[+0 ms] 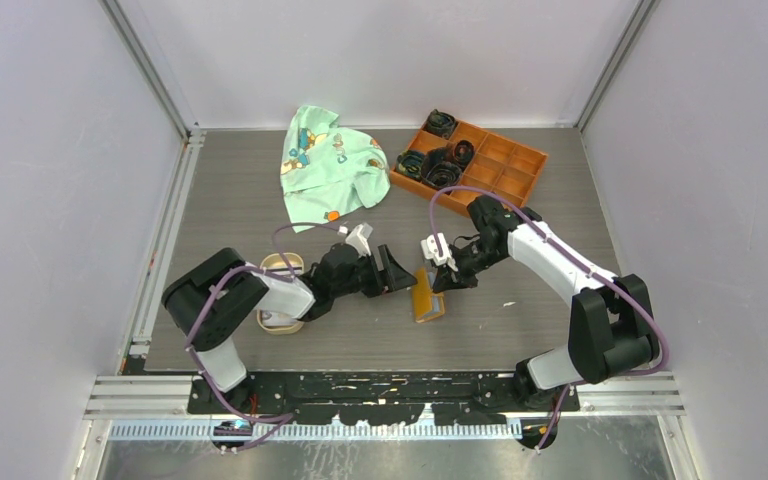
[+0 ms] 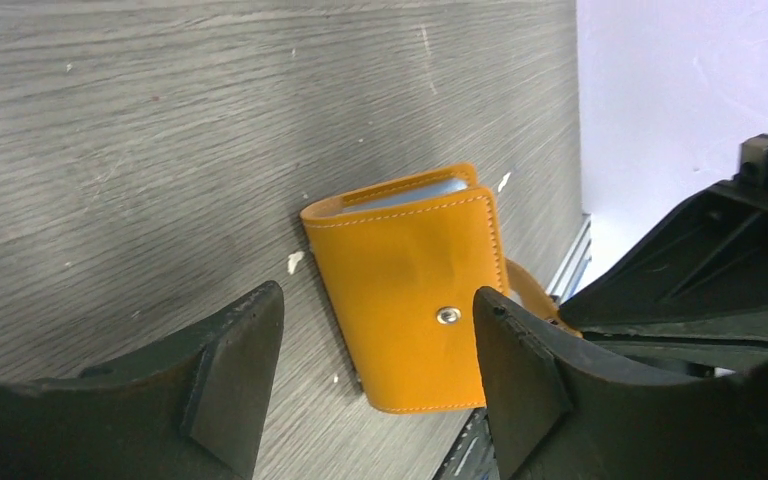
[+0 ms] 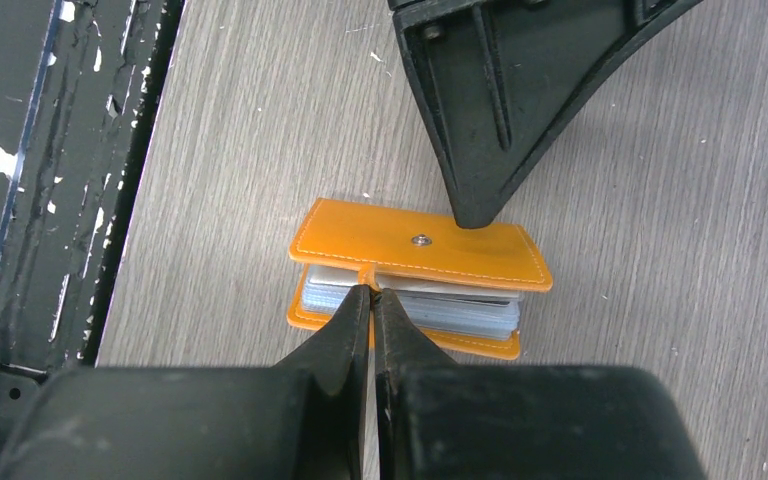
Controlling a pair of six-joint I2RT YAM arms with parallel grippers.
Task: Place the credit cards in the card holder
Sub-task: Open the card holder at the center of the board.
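Observation:
The orange card holder (image 1: 427, 298) is held up on edge by its strap, snap button facing my left gripper, with pale grey-blue slots (image 3: 430, 312) showing between its covers. My right gripper (image 3: 372, 291) is shut on the holder's small orange strap tab at its open edge; it also shows in the top view (image 1: 442, 277). My left gripper (image 2: 375, 345) is open and just left of the card holder (image 2: 410, 290). One of its fingers (image 3: 475, 190) is close to the cover (image 3: 360, 238) beside the snap. No loose credit cards are in view.
A tan oval dish (image 1: 282, 268) sits partly under the left arm. A green printed cloth (image 1: 328, 165) lies at the back. An orange compartmented tray (image 1: 505, 165) with dark coiled items stands at the back right. The black front rail (image 3: 70, 180) is close to the holder.

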